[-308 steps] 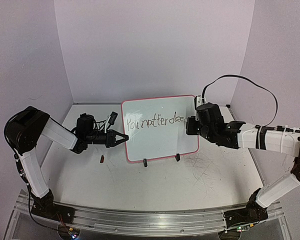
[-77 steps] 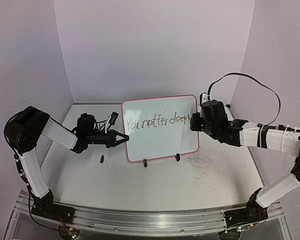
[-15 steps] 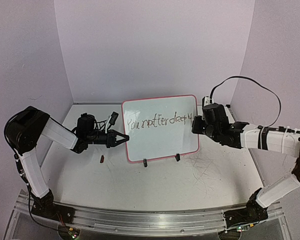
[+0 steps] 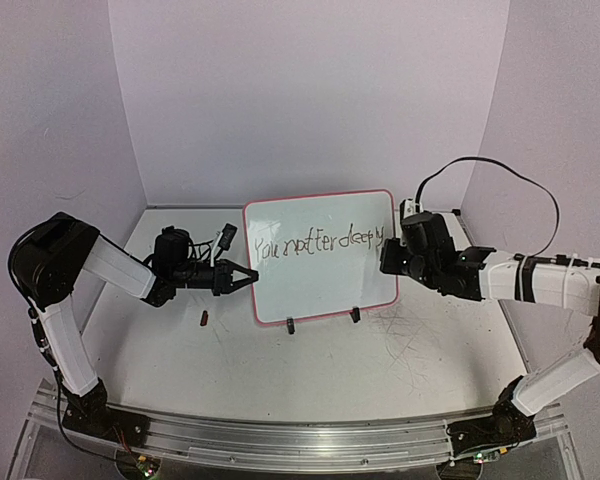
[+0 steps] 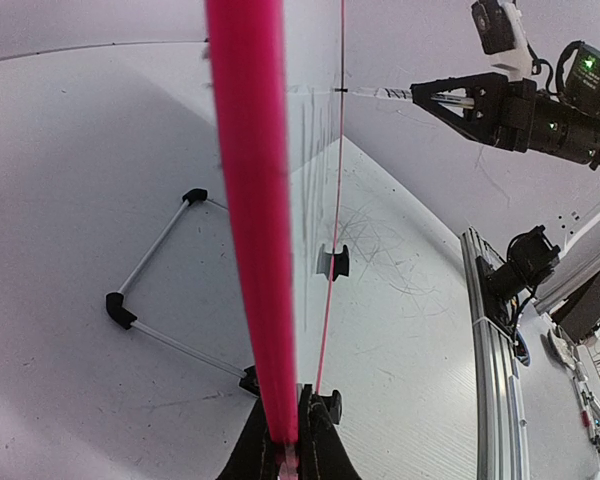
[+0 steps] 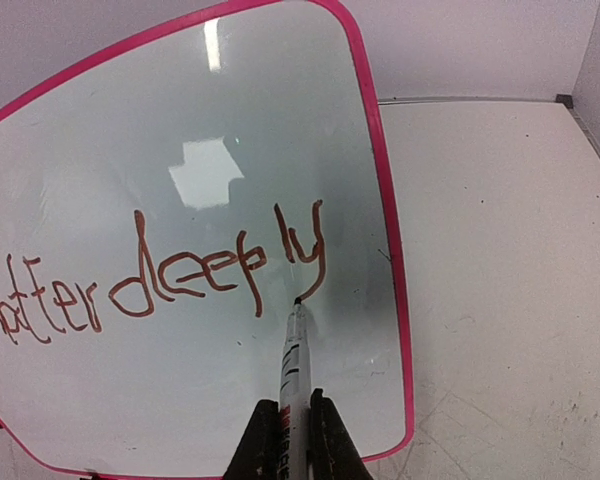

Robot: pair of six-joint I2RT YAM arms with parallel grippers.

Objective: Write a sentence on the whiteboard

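Pale lilac walls (image 4: 300,90) enclose a scuffed white tabletop (image 4: 310,390). At centre-back the whiteboard (image 4: 325,290), pink-rimmed, stands upright on black clip feet (image 4: 290,324), w/ the sentence (image 4: 318,243) across its upper half. L gripper (image 4: 252,277) is clamped on the board's left rim. R gripper (image 6: 290,400) pinches a marker (image 6: 294,345), tip on the board at the last "y". Small dark bit (image 4: 204,319) lies nr the board's left corner.

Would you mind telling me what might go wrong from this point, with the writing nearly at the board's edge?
The marker in the right claw touches the whiteboard at the y's tail; a sideways drag might smear the sentence or run off the rim. The left claw pinches only the rim, so hard pressing might tip the board.
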